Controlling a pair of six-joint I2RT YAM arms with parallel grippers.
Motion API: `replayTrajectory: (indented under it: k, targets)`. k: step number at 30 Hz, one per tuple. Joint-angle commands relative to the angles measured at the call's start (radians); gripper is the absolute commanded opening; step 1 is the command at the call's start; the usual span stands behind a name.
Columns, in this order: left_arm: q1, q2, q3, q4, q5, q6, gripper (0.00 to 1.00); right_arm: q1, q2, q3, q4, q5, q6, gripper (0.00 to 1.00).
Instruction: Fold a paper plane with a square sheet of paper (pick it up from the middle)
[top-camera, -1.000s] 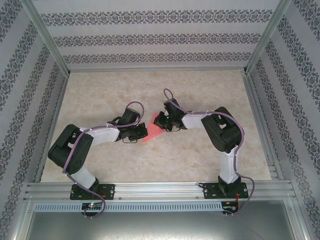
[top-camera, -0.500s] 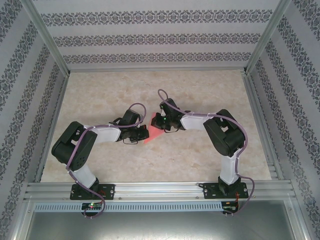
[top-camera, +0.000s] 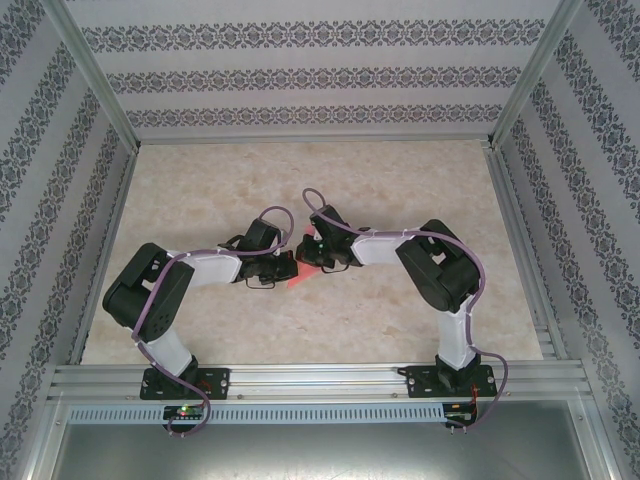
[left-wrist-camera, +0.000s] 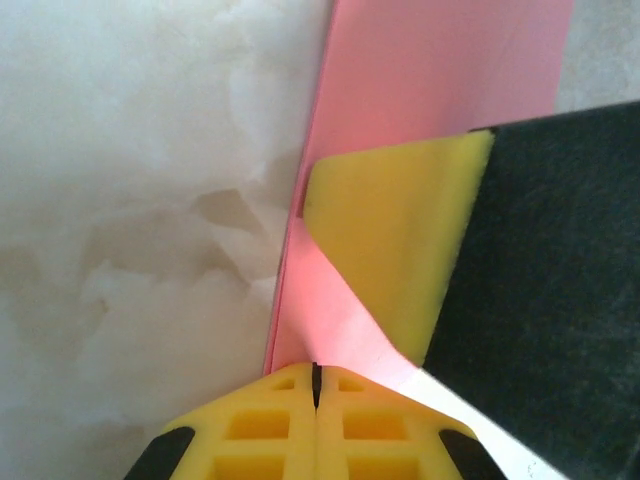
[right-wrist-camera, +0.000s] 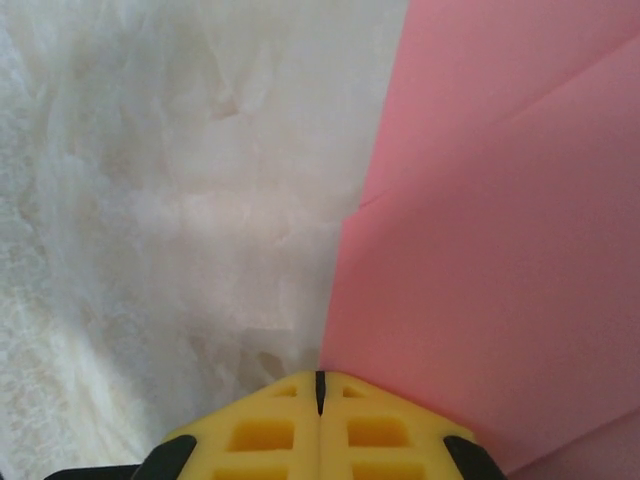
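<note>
Paper (left-wrist-camera: 440, 70) between left claw (left-wrist-camera: 315, 372) and right claw (right-wrist-camera: 320, 378)

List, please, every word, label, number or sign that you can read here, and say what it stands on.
None can be read.
The paper is plain pink, the walls carry only an ornamental pattern, and the yellow tips of the left pincer and right pincer bear no marks.
</note>
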Motion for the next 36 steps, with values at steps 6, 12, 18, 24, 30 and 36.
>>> replayTrajectory:
  k: [6,12,18,24,30,36]
  targets:
    - [0.022,0.074,-0.024,-0.225,0.024,0.038,0.0,-0.172,0.025,-0.041,0.027,-0.006,-0.127,0.0]
    - [0.025,0.078,-0.053,-0.217,0.023,0.025,0.0,-0.297,0.044,-0.037,0.062,-0.067,-0.174,0.0]
    - [0.026,0.076,0.007,-0.231,0.047,0.036,0.0,-0.309,-0.058,-0.063,0.092,-0.11,-0.183,0.0]
    - [0.025,0.069,0.023,-0.238,0.041,0.035,0.0,-0.183,-0.146,-0.119,0.091,-0.057,-0.151,0.0]
    - [0.026,0.078,0.035,-0.243,0.04,0.032,0.0,-0.097,-0.118,-0.109,0.074,0.007,-0.114,0.01]
    - [0.025,0.085,0.034,-0.239,0.04,0.024,0.0,-0.138,-0.223,-0.129,-0.014,0.113,-0.15,0.05]
